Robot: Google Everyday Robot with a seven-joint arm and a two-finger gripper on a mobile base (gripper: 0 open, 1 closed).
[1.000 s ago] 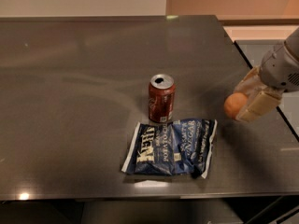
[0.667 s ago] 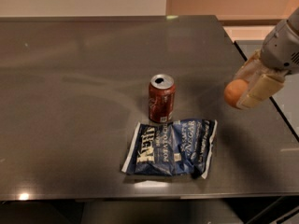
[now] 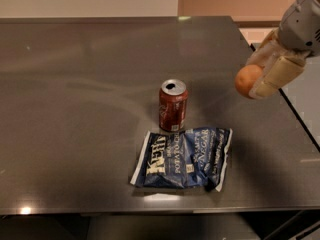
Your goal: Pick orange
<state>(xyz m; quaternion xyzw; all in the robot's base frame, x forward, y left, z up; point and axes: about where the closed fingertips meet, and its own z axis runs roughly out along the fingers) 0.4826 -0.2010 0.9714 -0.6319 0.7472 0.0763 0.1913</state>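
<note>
Above the right side of the table (image 3: 75,109) | orange (image 3: 245,81) is clamped in the gripper (image 3: 256,78), held clear of the surface | squeeze to be kept firm, rise kept slow, can (image 3: 173,105) avoided.

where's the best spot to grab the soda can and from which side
Grip the soda can across its mid wall, coming from the view's right: it stands upright, and the chip bag crowds its front. This is a judgement only. The end effector, above the table at right, is shut on the orange.
</note>
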